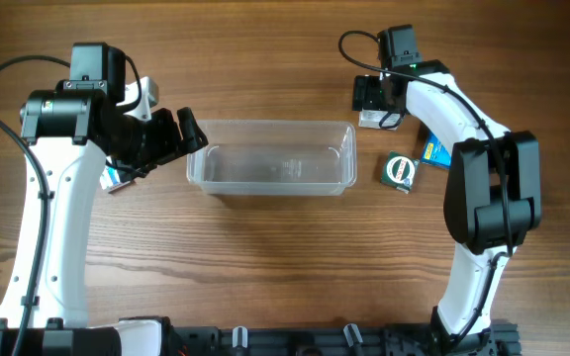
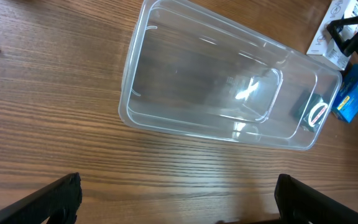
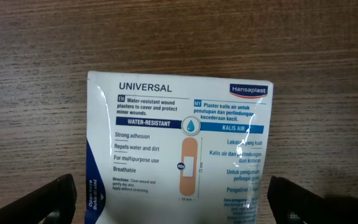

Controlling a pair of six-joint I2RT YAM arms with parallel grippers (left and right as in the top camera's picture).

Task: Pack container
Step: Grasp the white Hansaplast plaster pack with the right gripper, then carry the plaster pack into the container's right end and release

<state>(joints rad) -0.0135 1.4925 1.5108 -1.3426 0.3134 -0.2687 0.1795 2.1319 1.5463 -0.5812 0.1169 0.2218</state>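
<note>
Overhead: container [image 1: 265, 158] beside end effector [image 1: 194, 136] (left)

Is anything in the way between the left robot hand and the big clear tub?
No, nothing visible. Only bare wooden table lies between the left gripper and the tub, and its jaws are open toward it.
</note>
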